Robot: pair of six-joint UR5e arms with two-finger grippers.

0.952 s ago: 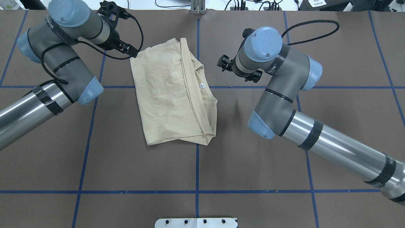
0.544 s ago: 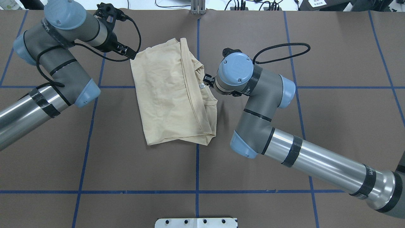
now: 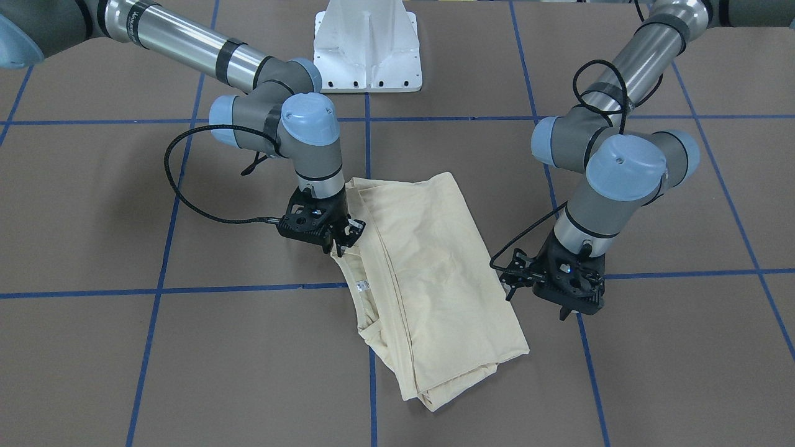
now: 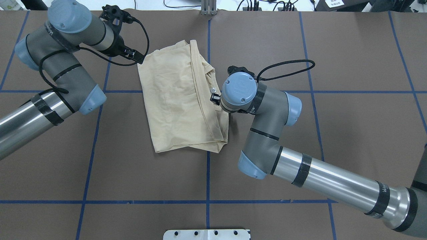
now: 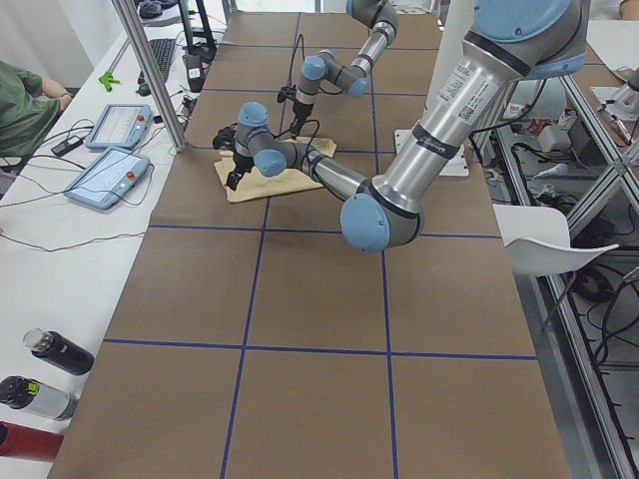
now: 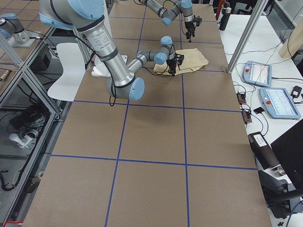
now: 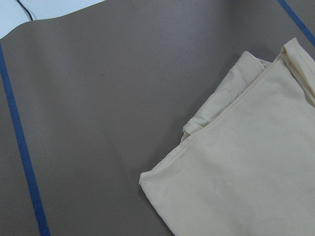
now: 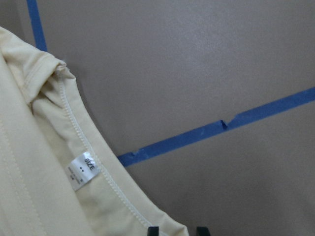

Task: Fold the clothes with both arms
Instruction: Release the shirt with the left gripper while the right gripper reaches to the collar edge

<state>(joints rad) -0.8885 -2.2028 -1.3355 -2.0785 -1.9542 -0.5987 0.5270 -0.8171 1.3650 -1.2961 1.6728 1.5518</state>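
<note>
Your right arm's black two-fingered gripper (image 3: 343, 243) is tips-down at the collar of the pale cream-yellow long-sleeved T-shirt of thin fabric (image 3: 435, 273). The shirt lies folded flat at the middle of the brown paper-covered table (image 3: 186, 347), across the blue tape centre line (image 3: 373, 428). The jaws are a little apart, not clamped. In the right wrist view the two black fingertips (image 8: 153, 231) show at the bottom edge with the stitched collar rim running in between them, and the small white neck label (image 8: 81, 169) sits just up the rim from them. The overhead view gives you almost none of that (the wrist joint covers all but a sliver of the gripper), so go by the front-facing view for its contact with the cloth. Your left arm's black two-fingered gripper (image 3: 581, 309) hangs just beside the shirt's folded corner, apart from the fabric; its jaws look open with nothing between them. The left wrist view shows only that corner and the table. In both side views the grippers are too small to judge
</note>
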